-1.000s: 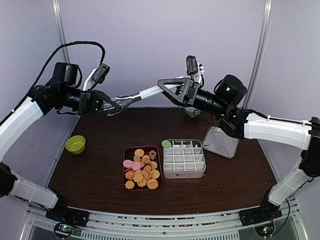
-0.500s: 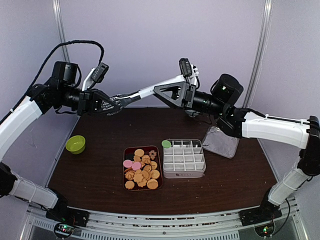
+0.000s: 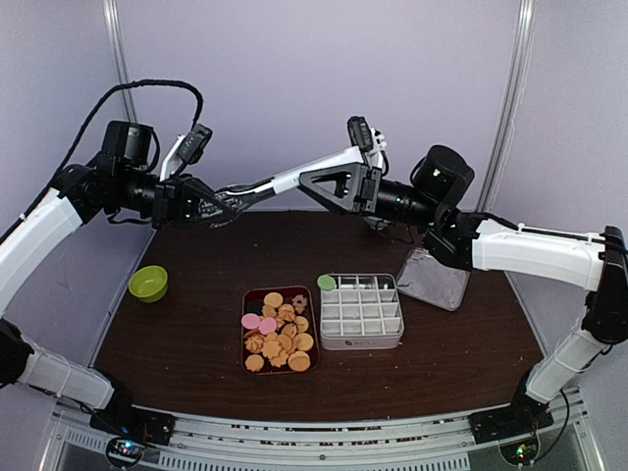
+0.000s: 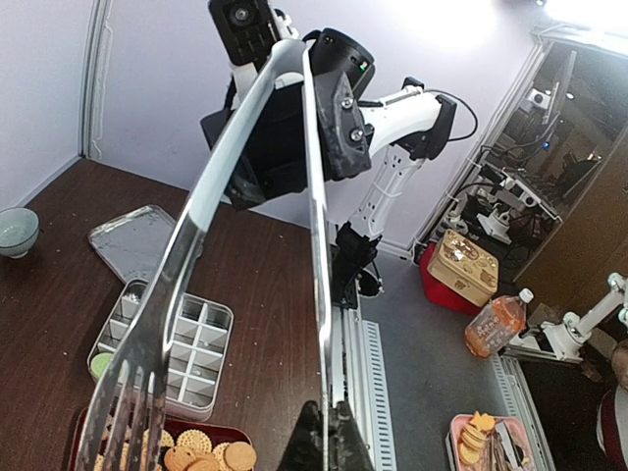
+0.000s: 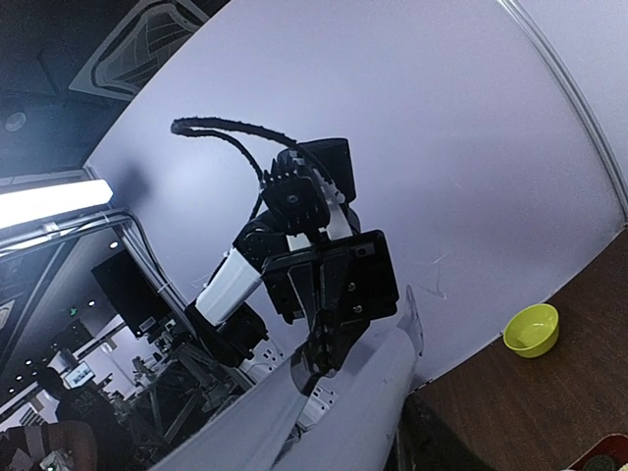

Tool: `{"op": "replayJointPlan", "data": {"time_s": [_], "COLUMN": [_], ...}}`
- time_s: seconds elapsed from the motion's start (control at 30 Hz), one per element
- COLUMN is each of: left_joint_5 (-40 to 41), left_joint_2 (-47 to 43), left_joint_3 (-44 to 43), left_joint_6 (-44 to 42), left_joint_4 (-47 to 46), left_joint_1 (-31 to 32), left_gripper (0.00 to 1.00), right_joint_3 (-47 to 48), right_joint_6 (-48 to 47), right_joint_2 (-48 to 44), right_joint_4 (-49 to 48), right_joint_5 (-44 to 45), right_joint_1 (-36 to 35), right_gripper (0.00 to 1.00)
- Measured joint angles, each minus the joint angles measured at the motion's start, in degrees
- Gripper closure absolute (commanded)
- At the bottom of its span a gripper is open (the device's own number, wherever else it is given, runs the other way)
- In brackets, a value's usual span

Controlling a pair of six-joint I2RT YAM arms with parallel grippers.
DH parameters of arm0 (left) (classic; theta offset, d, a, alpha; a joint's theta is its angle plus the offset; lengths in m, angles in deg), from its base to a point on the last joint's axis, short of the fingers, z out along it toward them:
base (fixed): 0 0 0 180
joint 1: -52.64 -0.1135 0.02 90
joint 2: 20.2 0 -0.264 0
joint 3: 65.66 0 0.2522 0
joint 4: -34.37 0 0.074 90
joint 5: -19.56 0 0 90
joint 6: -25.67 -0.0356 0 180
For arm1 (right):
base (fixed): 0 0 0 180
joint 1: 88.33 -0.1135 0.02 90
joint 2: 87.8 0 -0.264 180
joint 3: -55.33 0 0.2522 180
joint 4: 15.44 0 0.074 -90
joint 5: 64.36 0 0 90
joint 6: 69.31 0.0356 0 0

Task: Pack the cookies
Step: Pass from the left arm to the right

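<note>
The cookies (image 3: 278,334) lie heaped in a dark red tray (image 3: 245,358); most are round and golden, two are pink. A few cookies (image 4: 196,453) show at the bottom of the left wrist view. One green cookie (image 3: 326,283) sits in a corner cell of the white grid box (image 3: 361,311). High above the table, metal tongs (image 3: 285,182) span between both arms. My left gripper (image 3: 224,204) is shut on one blade (image 4: 316,294) near the tip end. My right gripper (image 3: 316,179) straddles the hinge end; whether its fingers (image 4: 339,118) press the tongs is unclear.
A lime green bowl (image 3: 148,283) stands at the table's left. A flat metal lid (image 3: 437,278) lies to the right of the grid box. A pale bowl (image 4: 18,229) sits at the back. Beyond the table edge are a rail and cluttered floor.
My right arm has shifted slightly left along the tongs and its jaws have narrowed around the hinge end. The left arm and the tongs have barely moved.
</note>
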Motion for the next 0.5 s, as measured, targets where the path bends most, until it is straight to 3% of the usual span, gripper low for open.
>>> {"op": "replayJointPlan", "data": {"time_s": [0.5], "left_joint_5": [1.14], "left_joint_2": [0.00], "left_joint_3": [0.00], "left_joint_6": [-0.87], "left_joint_4": [0.31], "left_joint_1": [0.02], "left_gripper": [1.00], "right_joint_3": [-0.96], "right_joint_6": [-0.09], "right_joint_2": [-0.20], "right_joint_4": [-1.09], "right_joint_5": [4.07], "right_joint_1": [-0.15], "right_gripper": [0.56]}}
